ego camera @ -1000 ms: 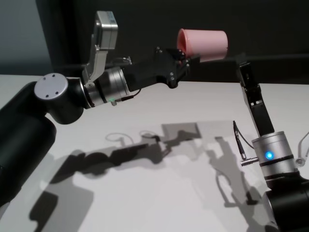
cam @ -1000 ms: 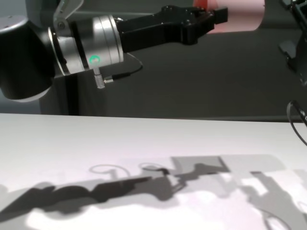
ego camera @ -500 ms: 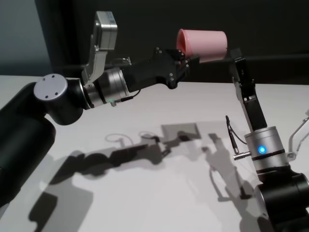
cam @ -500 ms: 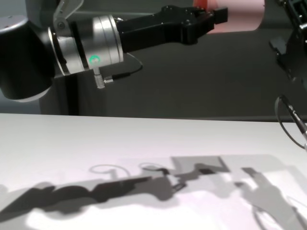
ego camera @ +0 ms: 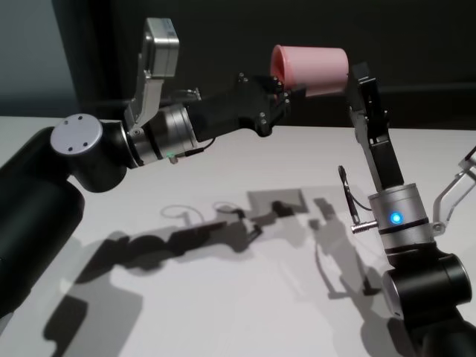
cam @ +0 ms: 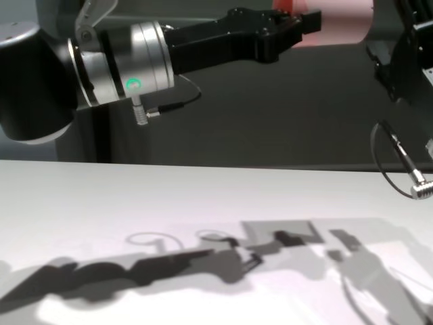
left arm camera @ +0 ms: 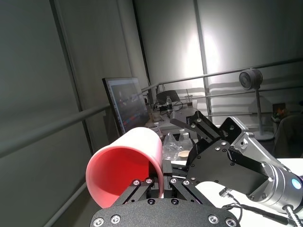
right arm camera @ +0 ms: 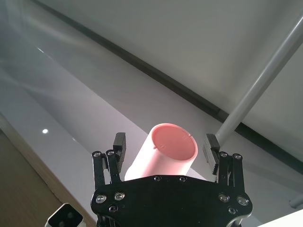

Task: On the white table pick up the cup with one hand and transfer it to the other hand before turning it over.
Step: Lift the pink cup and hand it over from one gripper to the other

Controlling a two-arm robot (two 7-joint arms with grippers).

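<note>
1. High above the white table (ego camera: 245, 245), the cup (ego camera: 311, 68) is held in mid-air on its side, long axis roughly level and running left to right across the robot. Rim end faces the left arm, closed base end faces the right arm.
2. Left gripper (ego camera: 286, 93): closed on the cup at the rim. Left wrist view shows one finger inside the mouth and one outside, pinching the wall of the cup (left arm camera: 125, 165). This is the only hold on the cup at present.
3. Right gripper (right arm camera: 166, 144): reaches up from the right side of the table, fingers spread wide on either side of the base end. Right wrist view shows the cup (right arm camera: 165, 149) centred between the two fingertips with a gap on each side; no contact visible. Fingers open, nothing held.
4. Key relation: cup axis runs across the right gripper's approach; the base points toward its open jaws. The right gripper (ego camera: 357, 78) is just beside the base end in the head view.
5. Judgement: transfer step in hand, not yet done. Next move likely needs the right gripper to close on the base-end wall before the left lets go.
6. Risk: smooth tapered wall narrows toward the base, so a light squeeze could slip off that end.
</note>
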